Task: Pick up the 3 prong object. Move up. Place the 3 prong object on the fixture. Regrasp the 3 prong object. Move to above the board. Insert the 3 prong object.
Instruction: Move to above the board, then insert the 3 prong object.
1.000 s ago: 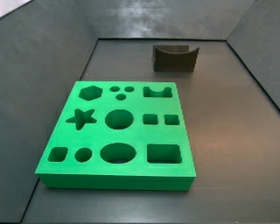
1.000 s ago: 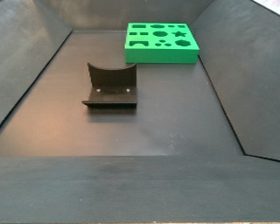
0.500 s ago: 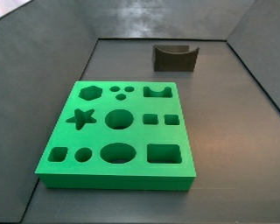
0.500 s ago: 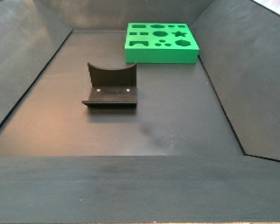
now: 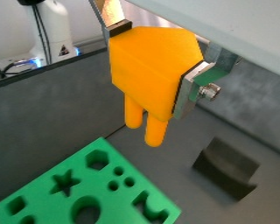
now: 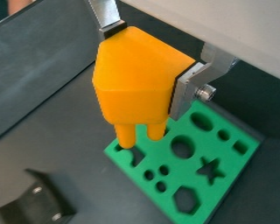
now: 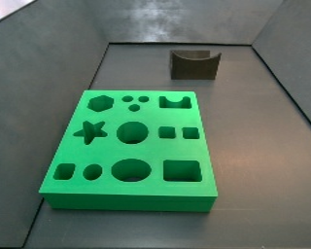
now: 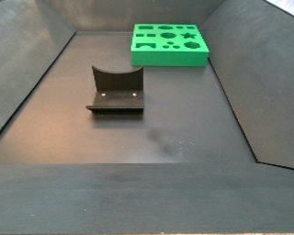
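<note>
1. Gripper [image 5: 152,68] clamped on the 3 prong object [image 5: 150,66], above the board [image 6: 192,162], seen only in wrist views.
2. In both side views, no change: board [image 7: 132,146] and fixture [image 8: 114,90] unmoved.

Open floor lying between two obstacles

The gripper [image 5: 152,63], hanging high over the bin clasping the 3 prong object [image 5: 152,74], is facing only the board [image 7: 132,146] and the fixture [image 8: 115,90], standing well apart on the floor [image 8: 175,138].
</note>
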Robot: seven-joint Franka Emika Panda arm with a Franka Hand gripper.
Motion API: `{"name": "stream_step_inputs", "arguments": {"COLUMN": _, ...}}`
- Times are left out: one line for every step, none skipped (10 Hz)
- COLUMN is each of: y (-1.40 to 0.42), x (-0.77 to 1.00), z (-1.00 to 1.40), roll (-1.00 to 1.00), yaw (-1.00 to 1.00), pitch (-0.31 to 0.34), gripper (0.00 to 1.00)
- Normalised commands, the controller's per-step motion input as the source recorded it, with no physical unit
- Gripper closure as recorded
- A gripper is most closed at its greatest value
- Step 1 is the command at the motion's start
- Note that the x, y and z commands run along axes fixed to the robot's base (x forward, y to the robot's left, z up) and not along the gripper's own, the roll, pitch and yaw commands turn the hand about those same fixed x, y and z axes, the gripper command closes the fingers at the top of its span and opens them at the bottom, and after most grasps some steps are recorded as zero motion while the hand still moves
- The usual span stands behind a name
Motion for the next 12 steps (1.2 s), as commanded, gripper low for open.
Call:
{"name": "stream_step_inputs", "arguments": {"y": -0.01, "x": -0.07, "z": -0.01, "roll": -0.52, "yaw": -0.02, "pitch": -0.022, "gripper": 1.0}}
{"name": "stream_step_inputs", "arguments": {"y": 0.0, "x": -0.05, "z": 0.0, "roll": -0.37, "yaw": -0.02, "pitch": -0.027, "gripper": 1.0}}
{"name": "stream_step_inputs", "arguments": {"y": 0.0, "x": 0.0, "z": -0.51, "roll": -0.03, "yaw": -1.0, "pitch": 0.026, "gripper": 1.0}}
{"name": "stream_step_inputs", "arguments": {"y": 0.0, "x": 0.0, "z": -0.54, "roll": -0.02, "yaw": -1.0, "pitch": 0.036, "gripper": 1.0}}
{"name": "stream_step_inputs", "arguments": {"y": 0.0, "x": 0.0, "z": -0.55, "roll": -0.02, "yaw": -1.0, "pitch": 0.033, "gripper": 1.0}}
{"name": "stream_step_inputs", "arguments": {"y": 0.0, "x": 0.0, "z": -0.56, "roll": -0.02, "yaw": -1.0, "pitch": 0.009, "gripper": 1.0}}
{"name": "stream_step_inputs", "arguments": {"y": 0.0, "x": 0.0, "z": -0.57, "roll": -0.02, "yaw": -1.0, "pitch": 0.009, "gripper": 1.0}}
{"name": "stream_step_inputs", "arguments": {"y": 0.0, "x": 0.0, "z": -0.59, "roll": -0.01, "yaw": -1.0, "pitch": 0.02, "gripper": 1.0}}
{"name": "stream_step_inputs", "arguments": {"y": 0.0, "x": 0.0, "z": -0.59, "roll": -0.05, "yaw": -1.0, "pitch": 0.0, "gripper": 1.0}}
{"name": "stream_step_inputs", "arguments": {"y": 0.0, "x": -0.01, "z": -0.56, "roll": -0.19, "yaw": -0.87, "pitch": -0.046, "gripper": 1.0}}
{"name": "stream_step_inputs", "arguments": {"y": 0.19, "x": -0.12, "z": -0.62, "roll": -0.22, "yaw": -0.61, "pitch": -0.011, "gripper": 1.0}}
{"name": "stream_step_inputs", "arguments": {"y": 0.2, "x": -0.13, "z": -0.63, "roll": -0.22, "yaw": -0.6, "pitch": -0.011, "gripper": 1.0}}
